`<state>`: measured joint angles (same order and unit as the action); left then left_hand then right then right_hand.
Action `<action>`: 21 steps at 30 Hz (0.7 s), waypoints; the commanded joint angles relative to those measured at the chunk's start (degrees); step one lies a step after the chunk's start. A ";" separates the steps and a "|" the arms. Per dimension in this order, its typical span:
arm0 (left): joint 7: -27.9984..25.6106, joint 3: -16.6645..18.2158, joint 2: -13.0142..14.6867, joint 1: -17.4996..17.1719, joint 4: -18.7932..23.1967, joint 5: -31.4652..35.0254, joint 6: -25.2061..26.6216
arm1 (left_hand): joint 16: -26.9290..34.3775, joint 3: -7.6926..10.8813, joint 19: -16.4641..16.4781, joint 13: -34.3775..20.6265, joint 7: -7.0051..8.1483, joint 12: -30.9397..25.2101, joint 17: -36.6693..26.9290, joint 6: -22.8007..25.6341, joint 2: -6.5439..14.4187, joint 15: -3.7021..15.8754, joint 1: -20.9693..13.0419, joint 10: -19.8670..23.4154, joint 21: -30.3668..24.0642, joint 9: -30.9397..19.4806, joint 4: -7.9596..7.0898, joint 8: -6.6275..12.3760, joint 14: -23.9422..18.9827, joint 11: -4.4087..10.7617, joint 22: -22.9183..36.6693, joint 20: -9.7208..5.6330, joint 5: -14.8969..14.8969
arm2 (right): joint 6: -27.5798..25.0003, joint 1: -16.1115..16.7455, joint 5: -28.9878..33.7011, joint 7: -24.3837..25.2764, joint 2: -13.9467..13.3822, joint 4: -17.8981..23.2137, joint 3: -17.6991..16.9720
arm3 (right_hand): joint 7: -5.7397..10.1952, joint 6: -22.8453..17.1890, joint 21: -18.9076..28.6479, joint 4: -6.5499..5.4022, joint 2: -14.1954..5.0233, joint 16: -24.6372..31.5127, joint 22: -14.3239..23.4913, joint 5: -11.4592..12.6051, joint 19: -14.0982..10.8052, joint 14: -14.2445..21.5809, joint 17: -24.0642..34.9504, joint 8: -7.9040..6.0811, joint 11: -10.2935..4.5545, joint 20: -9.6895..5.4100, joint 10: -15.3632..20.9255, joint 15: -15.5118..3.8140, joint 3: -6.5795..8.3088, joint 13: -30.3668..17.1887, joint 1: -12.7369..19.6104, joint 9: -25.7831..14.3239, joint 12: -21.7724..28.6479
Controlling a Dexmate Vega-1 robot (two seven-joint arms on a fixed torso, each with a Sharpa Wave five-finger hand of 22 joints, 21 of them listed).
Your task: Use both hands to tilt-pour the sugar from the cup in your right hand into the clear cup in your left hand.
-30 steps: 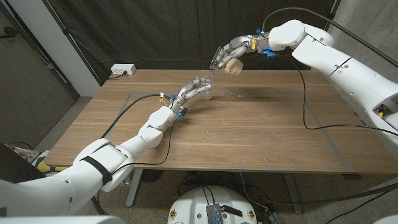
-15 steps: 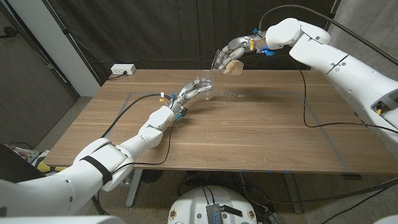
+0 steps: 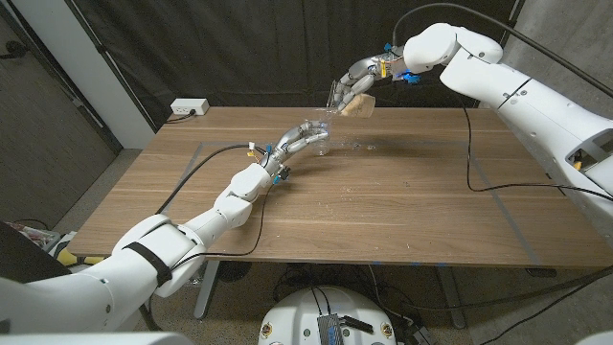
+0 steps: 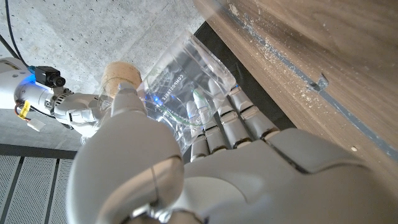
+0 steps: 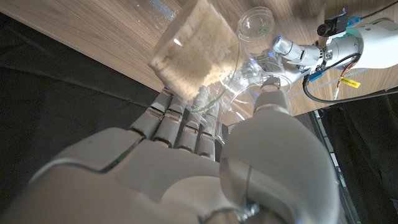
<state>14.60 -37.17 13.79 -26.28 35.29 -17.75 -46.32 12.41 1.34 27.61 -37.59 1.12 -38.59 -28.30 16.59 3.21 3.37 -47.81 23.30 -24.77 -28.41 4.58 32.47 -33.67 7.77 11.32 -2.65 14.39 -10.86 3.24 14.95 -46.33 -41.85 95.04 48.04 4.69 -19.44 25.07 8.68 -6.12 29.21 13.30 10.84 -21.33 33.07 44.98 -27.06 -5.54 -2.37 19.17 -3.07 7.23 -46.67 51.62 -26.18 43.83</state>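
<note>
Slightly higher, farther back: right hand (image 3: 362, 77) with sugar cup (image 3: 349, 99).

Tan sugar (image 5: 198, 59), clear cup (image 4: 180, 81), brown wood-grain table (image 3: 383, 201), grey robot hand (image 3: 292, 141)

– What is the bench (image 3: 383, 201) made of?
– Wood, brown, with a visible grain and a matt finish; in the left wrist view pale grains dust it.

– And the cups?
– Both clear, glossy plastic. The clear cup (image 4: 180, 81) in the left hand (image 3: 299, 137) carries faint print. The cup (image 5: 196, 53) in the right hand (image 3: 362, 74) holds coarse, pale sugar (image 5: 200, 62).

– The hands themselves?
– Smooth grey shells with a dull metallic sheen; the arms are glossy white plastic.
</note>
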 commanded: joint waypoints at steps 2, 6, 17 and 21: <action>0.61 -0.19 -0.21 -0.31 0.00 -0.07 0.21 | -0.16 -0.41 0.52 -0.12 0.16 -0.36 -0.30 0.23 0.37 5.29 -0.34 0.37 0.07 -0.11 0.05 0.53 -0.47 0.09 0.27 -2.17 -0.17 | -0.02 -1.82 4.06 -2.50 1.17 -0.05 1.41 | 0.15 -0.58 0.23 -0.70 -0.37 -0.26 0.15 0.29 0.14 0.71 0.13 -0.23 -0.03 -0.90 0.45 -10.26 1.02 -0.21 0.04 -0.22 -0.09; 0.93 -0.24 -0.44 0.06 -0.84 -0.07 -0.23 | -0.17 -0.48 0.52 -0.07 0.17 -0.38 -0.33 0.27 0.41 5.31 -0.39 0.42 0.08 -0.12 0.04 0.58 -0.49 0.19 0.27 -2.17 -0.18 | -0.03 -2.55 5.72 -3.35 1.70 0.18 2.11 | 0.08 -0.58 0.23 -0.71 -0.41 -0.36 0.12 0.32 0.13 0.82 0.14 -0.19 -0.08 -0.91 0.56 -10.27 1.09 -0.11 0.05 -0.24 -0.19; 1.60 -0.40 -0.79 0.80 -2.41 -0.02 -0.95 | -0.25 -0.70 0.50 -0.07 0.13 -0.45 -0.42 0.18 0.53 5.24 -0.52 0.39 0.09 -0.09 0.00 0.60 -0.46 0.09 0.28 -2.15 -0.21 | 0.16 -3.91 12.77 -4.88 2.52 2.65 4.06 | 0.17 -0.73 0.22 -0.74 -0.45 -0.63 0.06 0.35 0.14 0.97 0.17 -0.17 -0.23 -0.93 0.62 -10.27 1.21 -0.08 0.02 -0.27 -0.35; 1.95 -0.36 -1.20 1.36 -3.73 -0.18 -1.46 | -0.25 -0.78 0.54 -0.04 0.19 -0.43 -0.44 0.17 0.54 5.24 -0.54 0.34 0.07 -0.08 -0.01 0.62 -0.49 0.10 0.28 -2.15 -0.22 | 0.60 -3.78 14.30 -5.31 2.86 3.24 4.16 | 0.24 -0.83 0.20 -0.76 -0.47 -0.69 0.03 0.36 0.18 1.13 0.19 -0.18 -0.30 -0.92 0.78 -10.28 1.25 -0.10 -0.02 -0.29 -0.34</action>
<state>15.81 -37.46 13.23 -25.93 33.83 -17.78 -46.76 12.41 0.70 27.61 -37.58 1.13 -38.80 -28.58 16.58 3.65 3.37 -48.25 23.30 -24.77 -28.41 4.42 32.85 -33.67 7.74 11.31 -2.65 14.17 -10.69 0.13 24.10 -50.17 -39.84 96.54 51.08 5.03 -19.77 25.07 8.67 -5.99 28.76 13.31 10.63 -21.34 33.47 45.00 -26.79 -5.54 -2.37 19.38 -3.27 7.22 -46.57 51.73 -26.14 43.83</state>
